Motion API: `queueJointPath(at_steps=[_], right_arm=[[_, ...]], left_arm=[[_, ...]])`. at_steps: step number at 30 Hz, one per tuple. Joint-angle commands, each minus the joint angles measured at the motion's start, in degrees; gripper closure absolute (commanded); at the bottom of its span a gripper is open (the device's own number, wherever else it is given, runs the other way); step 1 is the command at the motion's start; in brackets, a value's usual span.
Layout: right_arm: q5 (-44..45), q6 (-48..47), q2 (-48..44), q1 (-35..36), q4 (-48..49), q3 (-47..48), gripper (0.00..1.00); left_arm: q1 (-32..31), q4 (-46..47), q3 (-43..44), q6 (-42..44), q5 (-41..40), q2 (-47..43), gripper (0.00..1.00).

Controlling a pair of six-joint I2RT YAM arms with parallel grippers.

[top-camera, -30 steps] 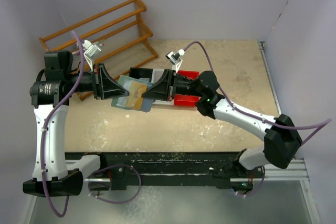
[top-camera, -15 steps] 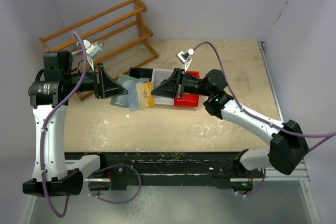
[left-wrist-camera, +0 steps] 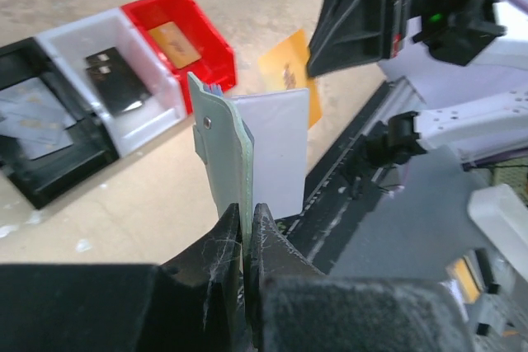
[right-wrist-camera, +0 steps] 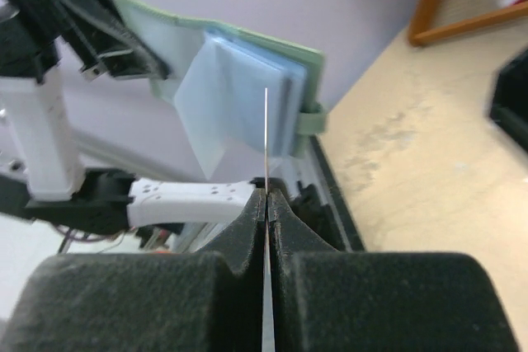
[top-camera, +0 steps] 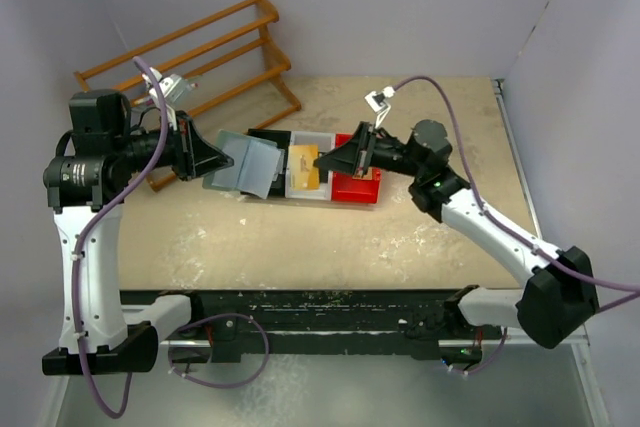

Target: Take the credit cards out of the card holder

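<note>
Left gripper [left-wrist-camera: 246,228] is clamped tight on the bottom edge of the flat grey-green, book-fold card holder [top-camera: 248,167], fingers squeezed together with only the wallet's thickness between them. The holder is up off the sandy table [top-camera: 400,237], at the black end of the bin row. Its long axis runs straight out from the fingertips, free end aimed at the robot's right, towards the other arm. On the left wrist camera it stands edge-on, with a pale inner flap swung out to one side.

Right gripper [right-wrist-camera: 267,199] has its jaws closed on the thin orange-gold rectangular card [top-camera: 304,177]. Its own camera sees the card as a hairline edge rising from between the fingers. From overhead the card shows its broad face, sticking out from the fingertips towards the holder above the white bin [left-wrist-camera: 144,113]. It sits just beside the holder's free end, and a sliver of gap shows between them.

Down in the row of plastic bins, an orange card [left-wrist-camera: 175,43] lies flat in the red bin [left-wrist-camera: 216,39]. A black card [left-wrist-camera: 111,80] lies in the white one, and a grey card [left-wrist-camera: 33,117] in the black bin [left-wrist-camera: 49,179]. A wooden rack [top-camera: 190,57] lies at the far left corner.
</note>
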Motion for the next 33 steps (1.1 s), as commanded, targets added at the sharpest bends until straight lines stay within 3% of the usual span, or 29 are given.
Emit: queueJointPath(at_steps=[1, 4, 7, 13, 22, 33], right_arm=[[1.02, -8.47, -3.53, -6.88, -14.17, 0.38, 1.0], [7.34, -16.11, -3.48, -10.52, -26.26, 3.06, 1.0], [19.73, -24.89, -1.2, -11.64, -38.22, 7.78, 1.0], [37.91, -32.01, 6.54, -11.94, -43.24, 11.92, 1.0], [43.12, -36.19, 20.33, -11.94, -41.0, 16.32, 1.0], [39.15, -36.34, 27.12, -11.9, -36.09, 14.99, 1.0]], left_arm=[[0.09, 0.56, 2.3, 4.1, -7.58, -0.4, 1.0], [0.06, -0.27, 2.22, 5.61, -7.91, -0.56, 1.0], [0.09, -0.93, 2.43, 6.53, -6.43, -0.63, 1.0], [0.01, -2.6, 3.77, 7.52, -2.12, -0.46, 1.0], [0.04, -4.87, 6.45, 8.17, 2.76, -0.18, 1.0], [0.01, -5.19, 6.76, 8.1, 6.03, -0.15, 1.0]])
